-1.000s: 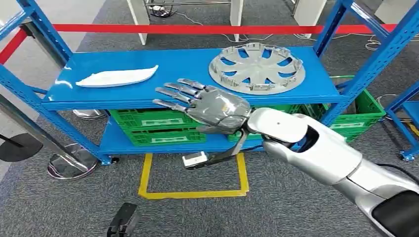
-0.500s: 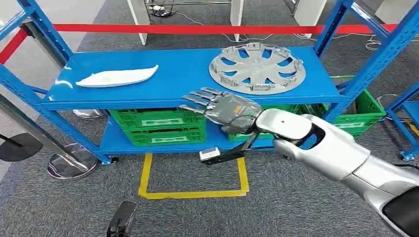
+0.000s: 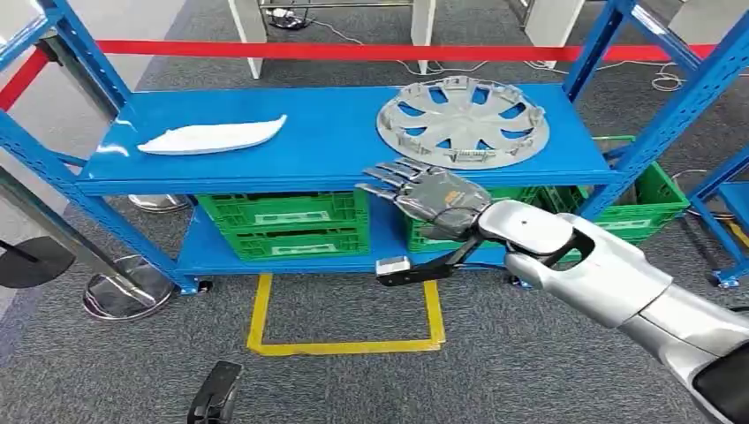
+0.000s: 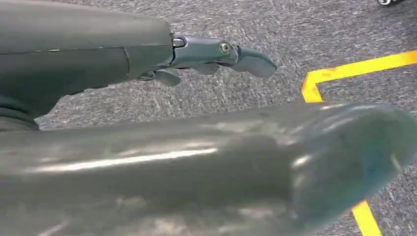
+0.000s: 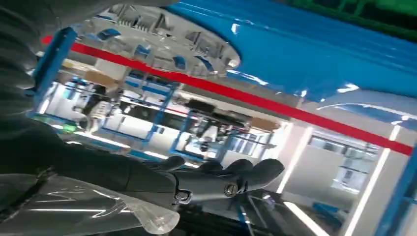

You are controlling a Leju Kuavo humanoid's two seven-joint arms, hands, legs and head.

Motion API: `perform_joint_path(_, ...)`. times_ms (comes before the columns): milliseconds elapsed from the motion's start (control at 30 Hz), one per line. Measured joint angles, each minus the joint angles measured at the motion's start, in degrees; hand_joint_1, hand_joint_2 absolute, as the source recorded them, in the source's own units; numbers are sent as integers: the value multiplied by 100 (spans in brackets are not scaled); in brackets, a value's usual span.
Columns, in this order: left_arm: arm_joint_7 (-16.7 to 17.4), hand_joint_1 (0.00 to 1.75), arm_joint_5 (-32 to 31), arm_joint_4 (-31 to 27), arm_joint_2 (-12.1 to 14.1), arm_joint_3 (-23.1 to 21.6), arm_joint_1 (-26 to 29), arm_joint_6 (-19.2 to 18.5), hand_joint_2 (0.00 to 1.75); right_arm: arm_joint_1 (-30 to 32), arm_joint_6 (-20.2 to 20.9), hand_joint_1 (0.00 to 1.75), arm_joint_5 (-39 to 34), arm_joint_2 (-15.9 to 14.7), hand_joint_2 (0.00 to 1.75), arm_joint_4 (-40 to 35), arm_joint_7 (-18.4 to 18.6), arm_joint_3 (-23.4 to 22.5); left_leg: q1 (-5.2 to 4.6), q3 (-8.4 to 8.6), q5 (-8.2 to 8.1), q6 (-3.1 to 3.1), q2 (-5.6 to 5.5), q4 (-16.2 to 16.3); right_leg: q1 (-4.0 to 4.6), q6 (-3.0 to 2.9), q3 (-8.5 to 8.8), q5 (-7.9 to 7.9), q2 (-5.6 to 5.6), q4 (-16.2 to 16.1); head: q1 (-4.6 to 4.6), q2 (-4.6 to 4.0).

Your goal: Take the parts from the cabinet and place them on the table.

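The shelf (image 3: 327,141) is glossy blue painted metal, the hubcap (image 3: 463,122) matt grey plastic, the trim piece (image 3: 212,137) smooth white plastic, the crates (image 3: 283,225) ribbed green plastic, the floor (image 3: 353,380) rough grey carpet, and the right hand (image 3: 428,196) satin grey on a shiny silver arm.

No legible text, brand, number or sign is found in any view. Pale label strips are seen on the green crates (image 3: 281,225) below the shelf (image 3: 327,146); their print cannot be read.
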Motion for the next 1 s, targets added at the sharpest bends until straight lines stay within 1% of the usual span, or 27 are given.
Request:
perform_joint_path(33,7,0,0,0,-6,0,-4,-17,0,41,-68,0,0,0,175,-2,98,-63,21,29,38,53,1,-86,24,36,25,10,-2,-31,0,0)
perform_joint_path(67,11,0,-5,0,-11,2,-4,-17,0,116,-123,0,4,0,0,0,158,-141,65,111,91,96,18,-188,9,54,-24,-51,1,6,9,0)
perform_joint_path(100,11,0,-9,0,-15,2,-11,-24,0,161,-199,0,13,0,0,6,236,-225,66,127,109,124,19,-224,9,73,-125,-152,-2,189,33,0)
perform_joint_path(167,35,0,-9,0,-22,2,-8,-33,0,297,-293,0,48,0,0,13,341,-324,70,120,112,130,21,-222,-4,118,-627,-497,0,1112,26,0)
perform_joint_path(200,50,0,-9,0,-26,4,-6,-52,0,398,-339,0,57,0,0,13,359,-346,72,121,108,133,20,-221,-15,145,-914,-629,-1,1598,24,0)
perform_joint_path(233,75,0,-11,0,-26,4,-5,-70,0,508,-361,0,59,0,0,13,383,-383,79,124,102,128,11,-218,-30,165,-1111,-605,-2,1846,31,0)
perform_joint_path(267,92,0,-11,0,-31,7,1,-94,0,603,-365,0,59,0,0,13,414,-435,93,138,83,111,-7,-211,-54,189,-1151,-417,-3,1778,28,0)
perform_joint_path(300,96,0,-13,0,-35,9,4,-98,0,663,-376,0,61,2,0,13,431,-485,115,152,53,75,-25,-189,-80,205,-1055,-121,-6,1434,31,0)
perform_joint_path(367,120,0,-18,0,-48,11,1,-94,0,728,-396,0,85,17,0,11,449,-588,162,172,-48,-20,-39,-90,-138,264,-688,486,-36,427,33,0)
perform_joint_path(400,131,0,-18,0,-28,11,-1,-92,0,777,-394,0,85,28,0,15,477,-637,143,127,-89,-76,-48,-60,-97,289,-630,325,-24,389,50,0)
perform_joint_path(433,147,0,-22,0,-39,11,-1,-90,0,806,-355,0,65,72,0,13,512,-667,117,86,-108,-112,-47,32,-106,191,-538,288,-9,228,90,0)
perform_joint_path(467,151,0,-26,0,-42,11,0,-87,0,889,-330,0,50,116,0,11,527,-702,117,63,-95,-132,-47,23,-96,107,-594,276,-3,298,35,0)
perform_joint_path(533,166,0,-31,0,-35,13,17,-87,0,965,-320,0,44,116,0,15,530,-774,122,57,-110,-168,-45,24,-89,28,-621,247,4,344,28,0)
perform_joint_path(567,166,0,-35,0,-35,13,11,-87,0,971,-317,0,44,140,175,11,523,-793,129,64,-178,-202,-38,42,-107,-34,-599,235,7,331,20,0)
perform_joint_path(600,166,0,-35,0,-35,13,-1,-87,0,970,-315,0,35,162,175,11,516,-827,128,-1,-283,-203,-35,213,-104,-72,-587,228,6,331,2,0)
perform_joint_path(633,168,0,-35,0,-35,13,-11,-96,0,968,-311,0,22,183,175,11,516,-859,117,-205,-485,-202,-36,631,-95,-89,-576,220,5,330,-15,0)
perform_joint_path(667,188,0,-35,0,-35,13,-15,-107,0,980,-309,0,13,207,175,13,575,-881,109,-466,-692,-198,-36,1149,-77,-112,-570,211,4,330,-24,0)
perform_joint_path(700,203,0,-35,0,-35,13,-10,-136,0,1011,-324,0,52,236,175,15,672,-907,106,-711,-840,-188,-36,1601,-50,-127,-565,201,3,331,-24,0)
perform_joint_path(733,225,0,-35,0,-33,13,2,-162,0,1044,-352,0,127,260,175,22,773,-931,99,-887,-877,-164,-36,1890,-26,-138,-559,194,5,331,-22,0)
perform_joint_path(767,238,0,-35,0,-33,13,10,-197,0,1081,-401,0,221,295,175,24,886,-964,76,-935,-766,-124,-36,1899,3,-153,-541,185,13,331,-22,0)
perform_joint_path(800,249,0,-42,0,-31,13,11,-221,0,1112,-484,0,335,337,175,28,1013,-1015,49,-865,-528,-68,-37,1656,31,-168,-518,174,19,331,-26,0)
perform_joint_path(833,256,0,-53,0,-28,13,8,-236,0,1123,-545,0,435,367,175,31,1094,-1058,11,-711,-231,6,-37,1239,55,-180,-492,165,26,331,-26,0)
perform_joint_path(867,269,0,-53,0,-24,13,5,-256,0,1123,-578,0,490,391,175,31,1137,-1085,-38,-509,88,97,-42,703,77,-192,-466,156,34,328,-24,0)
perform_joint_path(900,280,0,-53,0,-15,13,7,-273,0,1133,-626,0,575,433,175,33,1179,-1135,-89,-384,180,209,-47,391,67,-194,-462,147,35,314,-22,0)
perform_joint_path(933,291,0,-55,0,9,13,6,-301,0,1132,-658,0,642,457,175,42,1220,-1165,-90,-364,184,229,-38,324,115,-177,-478,150,45,317,5,0)
perform_joint_path(967,291,0,-64,0,-2,13,2,-304,0,1159,-665,0,724,481,175,52,1244,-1181,-116,-329,145,230,-32,236,77,-149,-505,168,41,310,-13,0)
perform_joint_path(1000,300,0,-70,0,-2,13,1,-306,0,1199,-669,0,821,505,175,61,1262,-1205,-120,-334,115,229,-37,194,71,-128,-523,180,34,304,-24,0)
